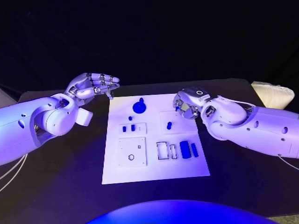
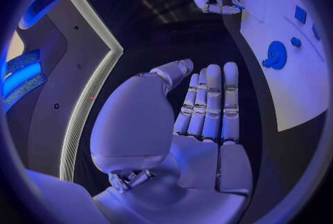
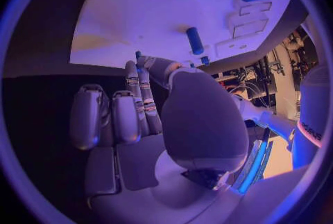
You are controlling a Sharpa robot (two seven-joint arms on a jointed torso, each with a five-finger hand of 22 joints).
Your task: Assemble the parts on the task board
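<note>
The white task board (image 1: 156,161) lies mid-table. A round blue part (image 1: 140,107) sits near its far edge, a small blue peg (image 1: 169,124) at centre right, two small blue pieces (image 1: 128,128) at the left, and two blue bars (image 1: 188,149) at the near right. My right hand (image 1: 188,102) hovers over the board's far right corner, pinching a tiny blue part (image 3: 137,55) between thumb and fingertip, with the peg (image 3: 195,40) just to the near side. My left hand (image 1: 92,85) hangs off the board's far left corner, holding nothing, its fingers (image 2: 208,102) side by side and the thumb apart.
A white ribbed object (image 1: 272,94) stands at the table's far right corner. Black table surface (image 1: 68,168) surrounds the board. Several empty outlined slots (image 1: 132,151) mark the board's near half.
</note>
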